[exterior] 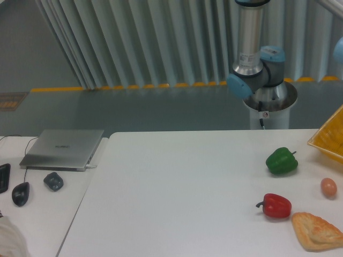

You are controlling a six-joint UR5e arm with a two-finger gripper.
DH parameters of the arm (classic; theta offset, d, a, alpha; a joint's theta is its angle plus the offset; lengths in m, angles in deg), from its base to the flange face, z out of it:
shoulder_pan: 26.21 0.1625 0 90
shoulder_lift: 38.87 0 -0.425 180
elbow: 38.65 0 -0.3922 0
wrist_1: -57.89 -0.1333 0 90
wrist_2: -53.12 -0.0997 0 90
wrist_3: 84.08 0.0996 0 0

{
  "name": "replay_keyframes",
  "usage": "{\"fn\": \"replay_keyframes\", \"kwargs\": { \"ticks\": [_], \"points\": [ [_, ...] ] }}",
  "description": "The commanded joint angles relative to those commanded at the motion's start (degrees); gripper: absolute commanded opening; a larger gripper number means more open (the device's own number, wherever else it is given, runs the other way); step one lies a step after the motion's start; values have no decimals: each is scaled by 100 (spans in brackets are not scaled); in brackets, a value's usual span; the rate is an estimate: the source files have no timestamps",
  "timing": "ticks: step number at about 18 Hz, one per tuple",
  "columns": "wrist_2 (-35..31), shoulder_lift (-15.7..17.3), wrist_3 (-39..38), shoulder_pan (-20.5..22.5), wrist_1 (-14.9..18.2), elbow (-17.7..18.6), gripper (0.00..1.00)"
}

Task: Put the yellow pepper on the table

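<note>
None of the end effector shows in the camera view: only the arm's base and lower joints (257, 64) stand behind the far edge of the table (177, 187), so whether the fingers are spread, pressed together or pinching something cannot be told. No yellow pepper is visible either; it is not on the table, and it may sit in the yellow basket (329, 139) whose corner pokes in at the right edge, past the green pepper (281, 161), though that is only a guess. Taking the green pepper as the landmark: the red pepper (276, 205) lies nearer the camera from it, an egg (328, 187) sits to its right and a little nearer, and a flat golden pastry (316, 231) lies beyond the red pepper toward the front right corner. Well to the left of the green pepper, on the smaller side table, are a closed laptop (63, 148) and a mouse (20, 193). To do the step well, the pepper should come down onto bare tabletop left of the green pepper, well apart from the other food, lowered until it rests before release, since a rounded glossy pepper is likely to roll if dropped.
</note>
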State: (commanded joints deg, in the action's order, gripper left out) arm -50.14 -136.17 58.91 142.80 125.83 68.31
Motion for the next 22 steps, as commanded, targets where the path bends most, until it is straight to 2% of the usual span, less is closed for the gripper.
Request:
{"fn": "replay_keyframes", "kwargs": {
  "ticks": [7, 13, 22],
  "points": [
    [-220, -79, 62, -18, -105, 53, 100],
    [-229, -343, 71, 44, -474, 44, 100],
    [-256, -483, 54, 97, -659, 70, 100]
  ]
}}
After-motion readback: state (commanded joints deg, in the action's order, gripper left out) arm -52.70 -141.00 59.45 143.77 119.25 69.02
